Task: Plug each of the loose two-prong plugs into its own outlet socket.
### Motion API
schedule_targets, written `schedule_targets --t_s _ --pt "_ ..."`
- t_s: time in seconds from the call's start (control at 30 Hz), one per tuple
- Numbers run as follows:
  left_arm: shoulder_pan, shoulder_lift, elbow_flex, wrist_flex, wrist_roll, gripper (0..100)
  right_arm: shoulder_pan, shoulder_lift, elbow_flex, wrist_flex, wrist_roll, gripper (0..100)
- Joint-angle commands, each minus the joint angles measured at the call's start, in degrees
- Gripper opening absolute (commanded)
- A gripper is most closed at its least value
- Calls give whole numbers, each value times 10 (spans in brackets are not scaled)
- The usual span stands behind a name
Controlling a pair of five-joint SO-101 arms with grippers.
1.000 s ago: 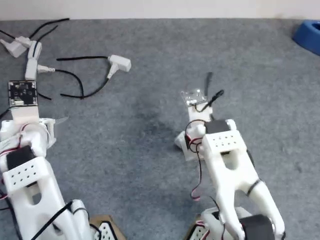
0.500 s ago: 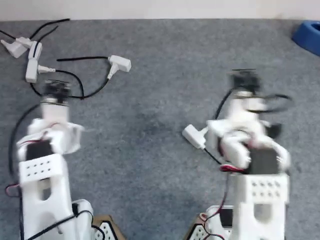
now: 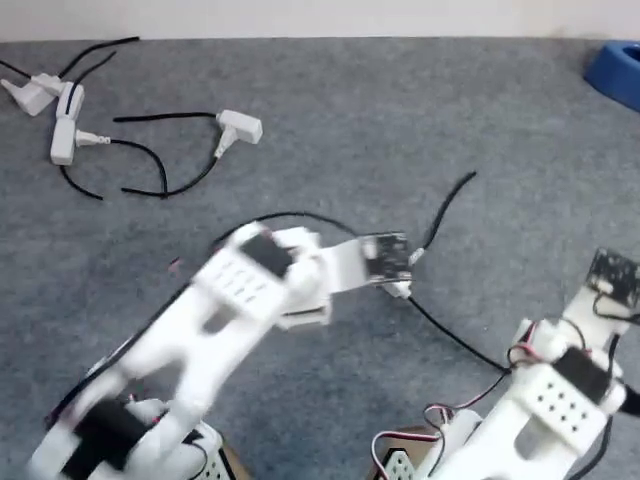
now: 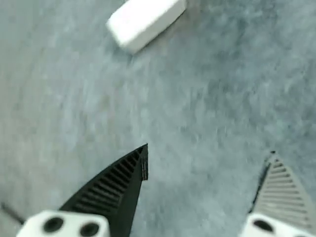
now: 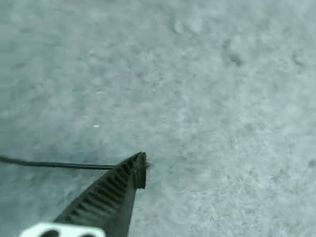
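As far as I can judge, the job is well along, since the plug near the arms is already in its socket. Nearest, the right arm (image 3: pixel 560 400) sits low at the near right corner. Its right hand (image 5: pixel 137 170) hangs above bare grey counter (image 3: pixel 400 120), with a thin black cord (image 5: pixel 59 164) just beside it. That hand is fully open.

Further in, the left arm (image 3: pixel 240 300) stretches across to the middle of the counter. The left hand (image 4: pixel 207 153) is fully open with nothing in it. A white block (image 4: pixel 145 22), a socket with the plug in it, lies a little ahead of it and apart from both fingers. The cords trail out from under that wrist toward the near right and toward the far side, so they could snag a hand coming down.

The rest lie far off at the left corner:
- An angled plug (image 3: pixel 240 127) is in a socket, each with its own cord.
- A pair of white pieces (image 3: pixel 64 122) lie end to end and may be mated, but they are too small to be sure.
- One more white piece (image 3: pixel 25 93) lies beyond them.

All of these are well apart from both hands. A blue tub (image 3: pixel 615 68) sits at the far right edge, out of the way.
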Motion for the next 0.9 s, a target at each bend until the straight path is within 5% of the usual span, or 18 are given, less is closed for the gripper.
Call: schedule_targets --t_s 0.0,0.33,0.73,0.87 --pt "35 201 -208 38 -69 355 22 -67 35 -25 5 556" --pt "43 508 -647 151 -177 355 22 -194 106 -21 -16 556" --pt "68 750 -897 207 -193 351 18 -209 109 3 -16 556" --pt "62 776 -958 245 -189 198 7 -212 127 0 -12 556"
